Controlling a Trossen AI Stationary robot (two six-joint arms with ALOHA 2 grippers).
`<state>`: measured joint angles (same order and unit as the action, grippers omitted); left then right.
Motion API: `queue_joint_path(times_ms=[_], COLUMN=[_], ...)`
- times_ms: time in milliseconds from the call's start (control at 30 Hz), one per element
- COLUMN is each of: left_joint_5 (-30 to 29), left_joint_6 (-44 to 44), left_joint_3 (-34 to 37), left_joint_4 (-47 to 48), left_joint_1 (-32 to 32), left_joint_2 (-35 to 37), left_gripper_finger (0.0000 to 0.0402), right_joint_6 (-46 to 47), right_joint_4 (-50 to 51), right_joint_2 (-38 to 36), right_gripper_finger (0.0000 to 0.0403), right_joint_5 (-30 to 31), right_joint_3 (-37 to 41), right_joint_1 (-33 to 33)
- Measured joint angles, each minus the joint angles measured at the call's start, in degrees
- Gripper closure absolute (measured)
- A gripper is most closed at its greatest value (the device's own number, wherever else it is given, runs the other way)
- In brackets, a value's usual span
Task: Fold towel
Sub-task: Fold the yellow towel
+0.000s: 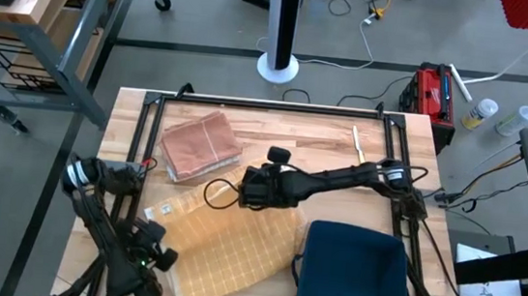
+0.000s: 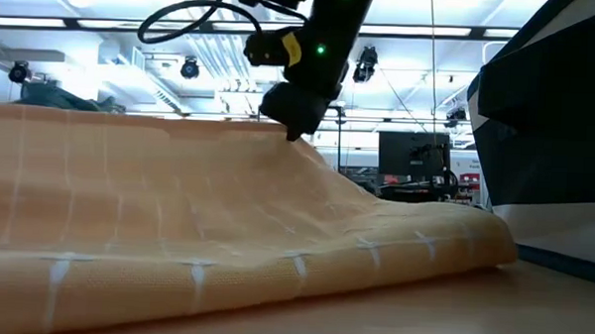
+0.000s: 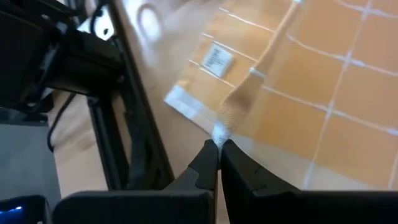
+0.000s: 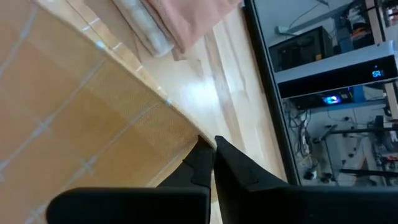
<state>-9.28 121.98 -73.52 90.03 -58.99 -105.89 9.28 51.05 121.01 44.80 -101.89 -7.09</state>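
Observation:
An orange towel (image 1: 230, 247) with a white grid lies spread on the near middle of the wooden table (image 1: 323, 144). In the low view the towel (image 2: 177, 212) rises as a draped wall. My left gripper (image 1: 162, 255) is at its near-left part, shut on the cloth. My right gripper (image 1: 243, 195) is at its far edge, also shut on it. A small white label (image 3: 216, 59) sits near the towel's left edge. My left gripper pinches a bunched bit of the towel's edge (image 3: 221, 127) between its two fingertips, slanting down from the near left. The cloth rises to the fingertips in a narrow ridge; much of the rest is lifted too, up to my right gripper. My right gripper pinches the towel's far edge (image 4: 189, 134) near a corner between its fingertips, slanting down from the right. That edge is raised and the cloth slopes away below it.
A folded pink towel (image 1: 201, 145) lies at the far left of the table. A dark blue bin (image 1: 354, 273) stands at the near right, close to the orange towel's right end. A black frame (image 1: 268, 105) runs round the table.

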Motion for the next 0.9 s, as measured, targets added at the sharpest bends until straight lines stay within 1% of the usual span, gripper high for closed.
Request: queue_joint_path(times_ms=[133, 333, 733, 900], left_joint_5=[-0.02, -0.37, -0.58, 0.77], left_joint_6=[0.28, 0.72, 0.72, 1.13], left_joint_3=[4.05, 8.17, 11.88, 13.34], left_joint_4=[0.01, -1.86, -5.71, -5.96], left_joint_1=[0.01, 0.01, 0.12, 0.12], left_joint_2=[3.85, 7.70, 7.79, 7.79], left_gripper_finger=[0.0401, 0.0401, 0.0401, 0.0401], right_joint_6=[-0.79, -2.70, -2.92, -3.34], right_joint_4=[-2.17, -5.99, -7.36, -9.78], right_joint_2=[0.09, 0.09, 0.09, 0.09], right_gripper_finger=[0.0403, 0.0403, 0.0403, 0.0403], right_joint_5=[-0.33, -1.28, -1.51, -1.55], right_joint_3=[0.11, 0.11, 0.69, 1.88], right_joint_1=[0.13, 0.42, 1.39, 1.61])
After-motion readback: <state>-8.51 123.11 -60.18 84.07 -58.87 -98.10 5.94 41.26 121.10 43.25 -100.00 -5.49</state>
